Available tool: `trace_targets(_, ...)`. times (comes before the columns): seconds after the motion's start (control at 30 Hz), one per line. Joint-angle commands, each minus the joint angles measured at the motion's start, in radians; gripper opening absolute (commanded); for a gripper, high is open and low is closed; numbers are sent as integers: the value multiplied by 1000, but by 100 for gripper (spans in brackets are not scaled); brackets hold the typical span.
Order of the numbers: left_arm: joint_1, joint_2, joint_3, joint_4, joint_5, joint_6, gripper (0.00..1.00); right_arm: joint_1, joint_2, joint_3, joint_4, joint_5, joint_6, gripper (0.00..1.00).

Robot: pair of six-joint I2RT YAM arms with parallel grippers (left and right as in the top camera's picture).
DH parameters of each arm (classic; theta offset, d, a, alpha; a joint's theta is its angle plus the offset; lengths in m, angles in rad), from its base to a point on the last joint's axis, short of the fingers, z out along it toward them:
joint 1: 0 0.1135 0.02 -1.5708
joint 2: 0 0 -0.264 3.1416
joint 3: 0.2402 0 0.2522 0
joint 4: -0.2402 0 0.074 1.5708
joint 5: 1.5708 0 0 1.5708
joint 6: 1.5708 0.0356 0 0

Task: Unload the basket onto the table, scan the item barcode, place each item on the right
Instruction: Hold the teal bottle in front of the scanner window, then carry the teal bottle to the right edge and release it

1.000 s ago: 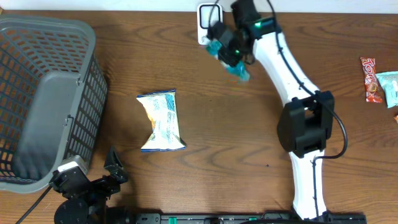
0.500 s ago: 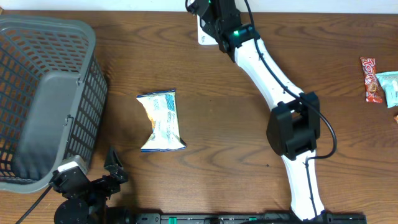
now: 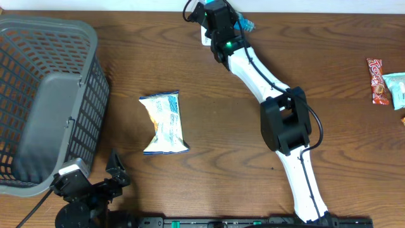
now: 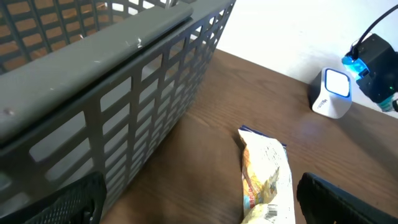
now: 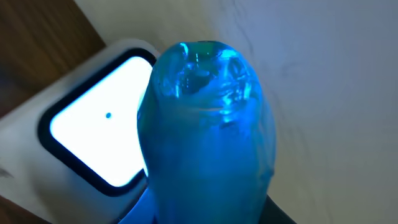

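My right gripper (image 3: 223,18) reaches to the table's far edge, shut on a small blue packet (image 3: 244,25). In the right wrist view that packet (image 5: 205,124) fills the middle and glows blue, held upright just in front of the white scanner (image 5: 93,134), whose window is lit. It hides the fingers. From overhead the scanner (image 3: 205,35) is mostly under the arm. The left wrist view shows the scanner (image 4: 334,93) far off. My left gripper (image 3: 101,183) rests open at the near left edge, and its fingers (image 4: 68,202) hold nothing.
A grey mesh basket (image 3: 44,95) stands at the left. A white and yellow snack bag (image 3: 164,123) lies mid-table with its barcode toward the left gripper. A red packet (image 3: 378,81) and a teal packet (image 3: 396,90) lie at the far right edge.
The right arm has swung left and farther back, carrying the blue packet from the scanner's right side to right in front of its window. The left arm has not moved.
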Motion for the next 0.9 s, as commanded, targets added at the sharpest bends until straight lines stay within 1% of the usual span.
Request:
trace_targets(0.0,5,-7,0,0,-13,2,98,-6,-32,67,3,186,-16,1)
trace_targets(0.07,5,-7,0,0,-13,2,98,-34,-47,68,-68,237,0,1)
trace_targets(0.27,5,-7,0,1,-13,2,98,-178,-72,68,-411,325,250,1)
trace_targets(0.37,5,-7,0,1,-13,2,98,-271,-72,67,-599,295,369,1)
trace_targets(0.4,5,-7,0,0,-13,2,98,-293,-72,67,-632,282,391,1)
trace_targets(0.47,5,-7,0,0,-13,2,98,-380,-72,66,-724,244,459,1)
trace_targets(0.6,5,-7,0,0,-12,2,98,-530,-71,54,-797,167,511,1)
trace_targets(0.7,5,-7,0,0,-13,2,98,-626,-70,47,-818,104,552,1)
trace_targets(0.8,5,-7,0,1,-12,2,98,-696,-70,43,-820,102,570,2)
trace_targets(0.83,5,-7,0,0,-12,2,98,-717,-70,43,-817,102,585,5)
trace_targets(0.87,5,-7,0,0,-13,2,98,-735,-70,43,-813,102,612,10)
